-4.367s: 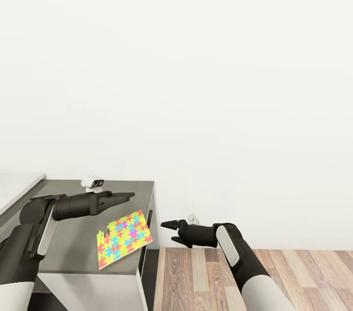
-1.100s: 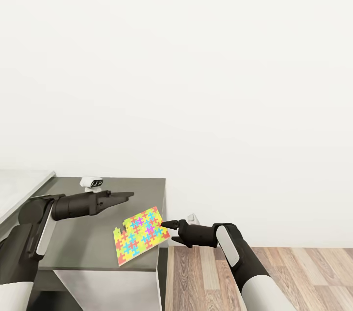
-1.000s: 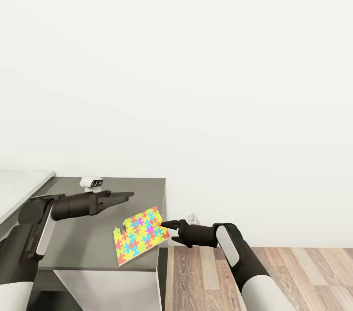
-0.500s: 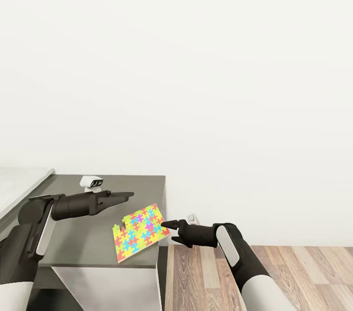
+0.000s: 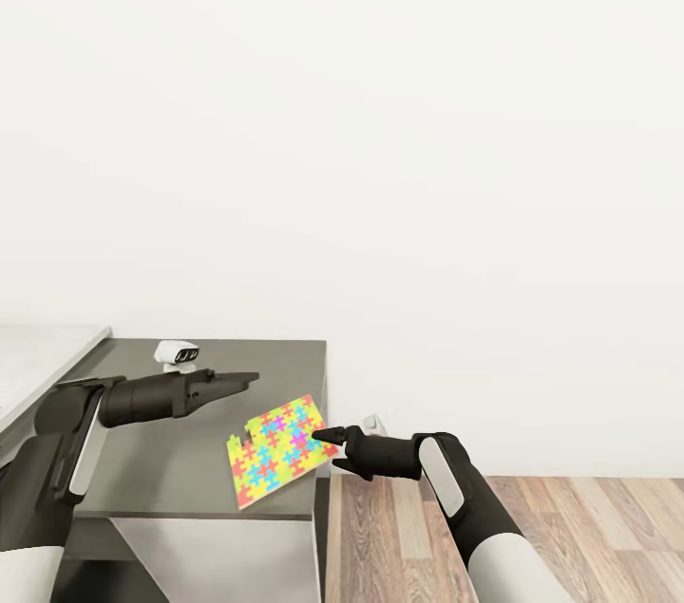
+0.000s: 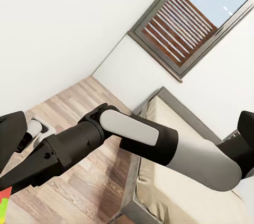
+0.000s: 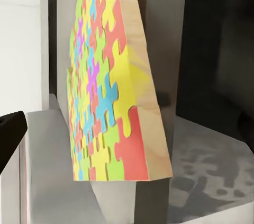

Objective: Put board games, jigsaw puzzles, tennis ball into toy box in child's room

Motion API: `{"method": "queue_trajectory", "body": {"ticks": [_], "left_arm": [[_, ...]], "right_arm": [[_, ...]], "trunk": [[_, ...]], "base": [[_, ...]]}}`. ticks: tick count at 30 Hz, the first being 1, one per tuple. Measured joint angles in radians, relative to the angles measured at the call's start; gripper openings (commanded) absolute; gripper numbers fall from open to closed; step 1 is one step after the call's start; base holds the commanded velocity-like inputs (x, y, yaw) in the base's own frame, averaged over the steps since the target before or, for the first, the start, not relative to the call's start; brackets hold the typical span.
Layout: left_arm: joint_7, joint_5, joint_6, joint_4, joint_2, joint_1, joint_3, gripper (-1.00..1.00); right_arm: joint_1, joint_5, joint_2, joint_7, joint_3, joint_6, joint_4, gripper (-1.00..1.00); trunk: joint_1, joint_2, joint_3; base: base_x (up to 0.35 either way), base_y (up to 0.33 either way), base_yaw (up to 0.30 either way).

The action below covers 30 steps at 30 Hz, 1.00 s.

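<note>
One jigsaw puzzle [image 5: 280, 453], a square of yellow, pink, green and blue pieces, rests at the right edge of the dark-topped table [image 5: 161, 470], with a corner past the edge. My right gripper [image 5: 325, 450] is open, its fingertips at that corner. In the right wrist view the jigsaw puzzle [image 7: 106, 91] appears close up and tilted; whether the fingers touch it I cannot tell. My left gripper [image 5: 249, 379] hovers over the table behind the puzzle, open and empty. The bed [image 6: 159, 121] with its beige mattress appears in the left wrist view. The toy box is out of view.
A small white gadget [image 5: 177, 353] sits on my left gripper's wrist. A paler surface [image 5: 38, 361] adjoins the table at the left. White wall fills the background, with wood-plank floor [image 5: 570, 537] to the right. A grey-framed window [image 6: 196, 28] is above the bed.
The view has shifted, so the table sits further right in the picture. The puzzle has turned slightly and its corner now reaches my right gripper's fingertips. Both arms keep their pose.
</note>
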Motion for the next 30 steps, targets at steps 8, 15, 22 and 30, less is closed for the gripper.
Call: {"method": "queue_trajectory", "body": {"ticks": [8,15,22,30], "left_arm": [[0.0,0.0,0.0,0.0,0.0,0.0,0.0,1.0],[0.0,0.0,0.0,0.0,0.0,0.0,0.0,1.0],[0.0,0.001,0.001,0.001,0.001,0.0,0.002,1.0],[0.0,0.018,0.007,0.0,0.004,0.002,0.006,1.0]], "right_arm": [[0.0,-0.001,0.0,0.0,0.0,0.0,0.0,1.0],[0.0,-0.001,0.0,0.0,0.0,0.0,0.0,1.0],[0.0,0.002,0.0,-0.001,0.0,-0.001,0.0,-1.0],[0.0,0.006,0.0,0.0,0.0,-0.002,0.0,-1.0]], "trunk": [[0.0,0.0,0.0],[0.0,0.0,0.0],[0.0,0.0,0.0],[-0.008,0.014,0.006]], "base": [[0.0,0.009,0.0],[0.0,0.093,0.0],[0.0,0.038,0.0],[0.0,0.002,0.0]]}}
